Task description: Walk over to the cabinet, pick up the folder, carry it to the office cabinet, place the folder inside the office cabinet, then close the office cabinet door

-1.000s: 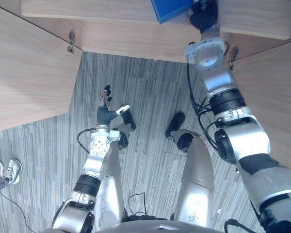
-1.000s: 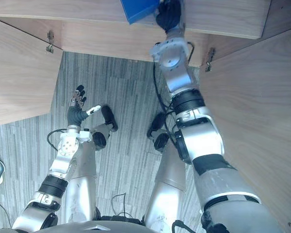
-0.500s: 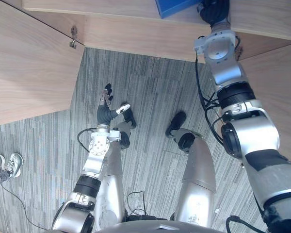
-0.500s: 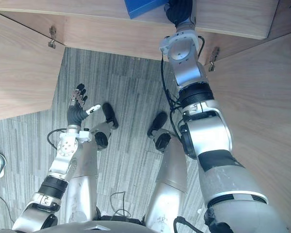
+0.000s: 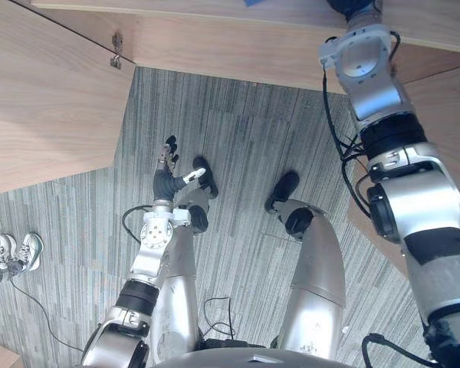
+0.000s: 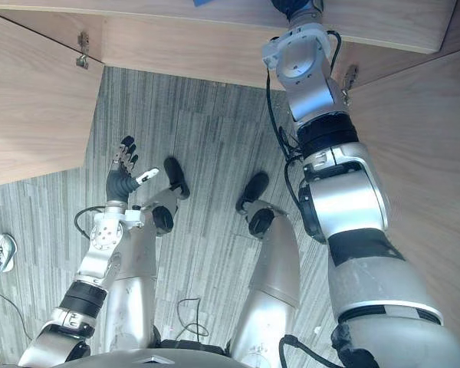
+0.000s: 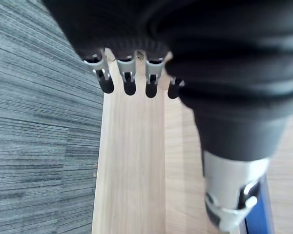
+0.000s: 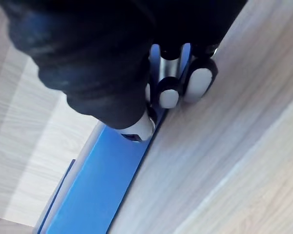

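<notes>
The blue folder [image 8: 102, 185] lies flat on the wooden shelf [image 8: 224, 122] of the office cabinet. My right hand [image 8: 171, 92] is shut on its edge, thumb on top and fingers curled beside it. From the head, only a sliver of the folder [image 5: 254, 2] shows at the top edge, with my right hand [image 5: 359, 6] stretched far into the cabinet beside it. My left hand [image 5: 168, 162] hangs low over the floor, fingers [image 7: 129, 80] straight and holding nothing.
The cabinet's bottom board [image 5: 215, 46] runs across the top. Its left door [image 5: 46, 100] and right door [image 5: 445, 100] stand open to either side, with a hinge [image 5: 116, 60] at the left. Grey striped carpet [image 5: 238, 146] lies below. A person's shoes [image 5: 19, 249] stand far left.
My right arm has reached further into the cabinet, and the folder has slid almost out of the top of the head views. The camera has shifted slightly. The left hand has stayed put.
</notes>
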Robot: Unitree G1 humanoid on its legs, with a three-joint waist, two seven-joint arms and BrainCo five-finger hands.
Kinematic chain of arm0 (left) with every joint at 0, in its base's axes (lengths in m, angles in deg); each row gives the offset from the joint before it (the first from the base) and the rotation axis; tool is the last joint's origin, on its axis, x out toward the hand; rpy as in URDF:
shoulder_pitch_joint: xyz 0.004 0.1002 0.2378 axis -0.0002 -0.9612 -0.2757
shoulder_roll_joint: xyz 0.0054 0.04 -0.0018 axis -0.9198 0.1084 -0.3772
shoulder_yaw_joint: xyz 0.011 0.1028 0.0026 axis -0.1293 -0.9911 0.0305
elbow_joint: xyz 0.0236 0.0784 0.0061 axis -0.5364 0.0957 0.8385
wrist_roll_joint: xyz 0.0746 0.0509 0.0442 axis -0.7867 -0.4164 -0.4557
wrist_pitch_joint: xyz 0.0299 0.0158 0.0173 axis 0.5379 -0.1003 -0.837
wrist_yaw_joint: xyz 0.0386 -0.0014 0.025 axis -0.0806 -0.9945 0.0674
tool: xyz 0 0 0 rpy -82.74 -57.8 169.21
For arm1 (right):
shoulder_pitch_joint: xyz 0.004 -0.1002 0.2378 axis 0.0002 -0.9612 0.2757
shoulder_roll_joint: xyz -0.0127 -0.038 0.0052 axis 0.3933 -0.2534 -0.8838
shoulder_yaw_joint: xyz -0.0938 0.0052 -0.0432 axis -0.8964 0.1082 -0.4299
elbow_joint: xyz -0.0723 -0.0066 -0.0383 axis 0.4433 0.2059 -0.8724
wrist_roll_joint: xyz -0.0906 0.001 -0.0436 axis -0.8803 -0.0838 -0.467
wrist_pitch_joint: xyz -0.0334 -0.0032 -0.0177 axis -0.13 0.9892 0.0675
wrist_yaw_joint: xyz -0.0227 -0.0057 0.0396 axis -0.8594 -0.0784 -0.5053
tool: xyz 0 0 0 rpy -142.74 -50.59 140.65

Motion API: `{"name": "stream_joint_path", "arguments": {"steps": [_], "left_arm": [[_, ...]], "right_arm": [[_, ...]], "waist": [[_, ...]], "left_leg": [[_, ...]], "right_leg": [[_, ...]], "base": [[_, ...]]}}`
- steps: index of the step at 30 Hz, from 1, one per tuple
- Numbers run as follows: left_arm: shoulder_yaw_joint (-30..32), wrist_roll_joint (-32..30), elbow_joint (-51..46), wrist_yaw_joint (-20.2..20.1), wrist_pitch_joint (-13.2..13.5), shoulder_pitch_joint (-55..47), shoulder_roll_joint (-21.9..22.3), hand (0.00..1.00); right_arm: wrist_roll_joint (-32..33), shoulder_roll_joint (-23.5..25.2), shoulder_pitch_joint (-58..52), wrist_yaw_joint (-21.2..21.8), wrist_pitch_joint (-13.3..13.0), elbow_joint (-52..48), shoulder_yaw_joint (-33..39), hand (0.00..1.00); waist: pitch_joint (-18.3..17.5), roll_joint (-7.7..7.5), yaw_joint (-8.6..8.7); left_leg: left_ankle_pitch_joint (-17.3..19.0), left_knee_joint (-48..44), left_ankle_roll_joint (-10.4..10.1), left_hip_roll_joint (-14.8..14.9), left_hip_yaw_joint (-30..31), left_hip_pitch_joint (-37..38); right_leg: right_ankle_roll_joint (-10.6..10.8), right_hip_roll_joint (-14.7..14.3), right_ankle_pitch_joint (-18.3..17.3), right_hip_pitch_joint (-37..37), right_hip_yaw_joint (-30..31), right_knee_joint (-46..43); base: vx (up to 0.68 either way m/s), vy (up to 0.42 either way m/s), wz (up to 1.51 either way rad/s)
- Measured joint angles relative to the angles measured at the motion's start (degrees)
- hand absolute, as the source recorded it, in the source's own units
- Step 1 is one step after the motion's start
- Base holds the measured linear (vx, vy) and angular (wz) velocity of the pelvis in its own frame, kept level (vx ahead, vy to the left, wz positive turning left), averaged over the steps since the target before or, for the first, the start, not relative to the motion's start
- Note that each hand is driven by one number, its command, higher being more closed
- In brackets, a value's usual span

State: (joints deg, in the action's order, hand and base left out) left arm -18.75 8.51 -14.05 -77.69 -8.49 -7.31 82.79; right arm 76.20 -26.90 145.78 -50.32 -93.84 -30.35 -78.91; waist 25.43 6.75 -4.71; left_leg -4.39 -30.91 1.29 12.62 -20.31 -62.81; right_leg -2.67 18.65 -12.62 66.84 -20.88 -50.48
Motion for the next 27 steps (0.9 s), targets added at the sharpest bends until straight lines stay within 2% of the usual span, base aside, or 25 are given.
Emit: {"name": "stream_joint_path", "arguments": {"steps": [6,16,19,27], "left_arm": [[0.0,0.2,-2.1,0.0,0.2,-1.8,0.0,0.00],[0.0,1.2,-4.3,0.8,0.6,-3.5,0.0,0.00],[-0.1,1.3,-4.3,0.8,0.6,-4.3,0.3,0.00],[-0.1,2.3,-4.2,0.9,0.6,-4.3,0.8,0.00]], "right_arm": [[0.8,-2.5,3.7,-0.1,0.1,0.1,-2.4,1.00],[7.6,-6.7,8.8,-0.6,0.5,2.2,-7.7,1.00],[9.6,-6.7,9.9,-0.7,0.5,2.3,-8.7,1.00],[10.9,-6.6,11.3,-1.3,0.4,2.2,-8.9,1.00]], "waist": [[0.0,0.01,-0.69],[0.0,0.01,-1.28],[0.0,0.01,-1.42],[0.0,0.01,-1.33]], "left_leg": [[-0.8,-1.0,0.0,0.0,0.8,-2.1],[-0.9,-1.0,-0.4,-0.1,1.2,-4.1],[-1.2,-1.1,0.0,0.0,1.1,-4.3],[-0.8,-2.3,-0.1,0.6,1.1,-4.1]], "right_leg": [[-0.5,-0.1,0.4,1.9,0.1,-0.7],[-0.2,-0.2,0.2,3.9,0.1,-0.6],[-0.9,-0.3,0.6,4.2,0.3,-0.6],[-0.9,-1.0,0.7,4.1,1.0,-0.6]], "base": [[-0.05,-0.011,0.03],[-0.06,-0.007,0.00],[-0.05,-0.011,-0.02],[-0.07,-0.012,-0.07]]}}
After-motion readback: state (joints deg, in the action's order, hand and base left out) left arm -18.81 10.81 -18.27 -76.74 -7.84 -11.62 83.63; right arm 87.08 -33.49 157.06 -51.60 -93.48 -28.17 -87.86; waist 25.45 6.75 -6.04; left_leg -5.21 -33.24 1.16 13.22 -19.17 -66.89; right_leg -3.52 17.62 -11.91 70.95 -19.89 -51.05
